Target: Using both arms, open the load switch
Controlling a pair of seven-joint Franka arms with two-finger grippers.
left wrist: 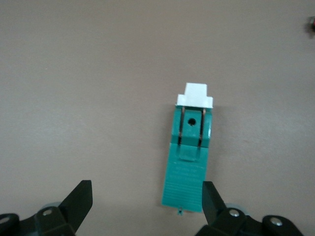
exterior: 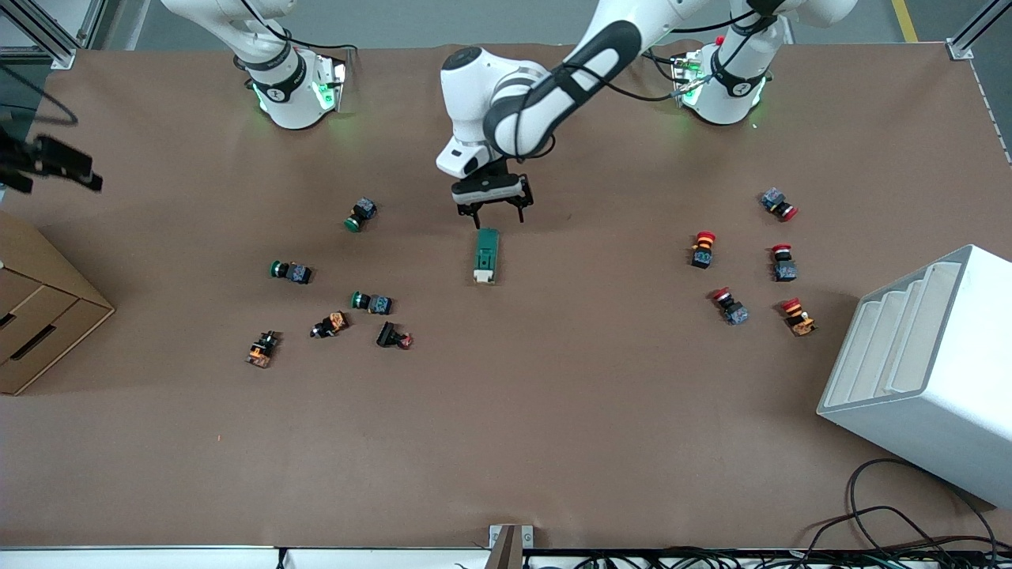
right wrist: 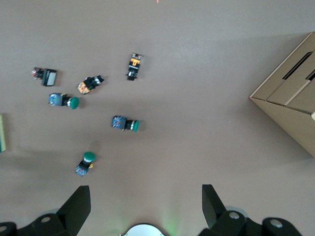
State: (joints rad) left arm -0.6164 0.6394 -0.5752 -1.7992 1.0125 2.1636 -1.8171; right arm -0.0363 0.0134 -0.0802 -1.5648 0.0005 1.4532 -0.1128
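Front view put the load switch (exterior: 485,255) near the centre of the frame, lying flat on the brown desk (exterior: 553,411) with its white tab (exterior: 483,276) pointing toward the lower edge. The left end effector (exterior: 491,210) hung just above the switch's green end, spread wide and holding nothing. In the left wrist view one finger (left wrist: 211,199) sat right beside the switch's corner while the other stood well apart, so the body was off centre between them. The right end effector (right wrist: 142,206) was up at the upper left of the front frame, also wide and empty, moving over a bare patch with green push-buttons (right wrist: 125,123) and a cardboard box (right wrist: 290,103) in its wrist view.

The main risk, as I judged it, was that off-centre line-up: a straight descent could land that finger on the housing, or closing could shove and twist the loose switch across the paper. A grip too close to the tab might also leave the right arm little room to pull it.
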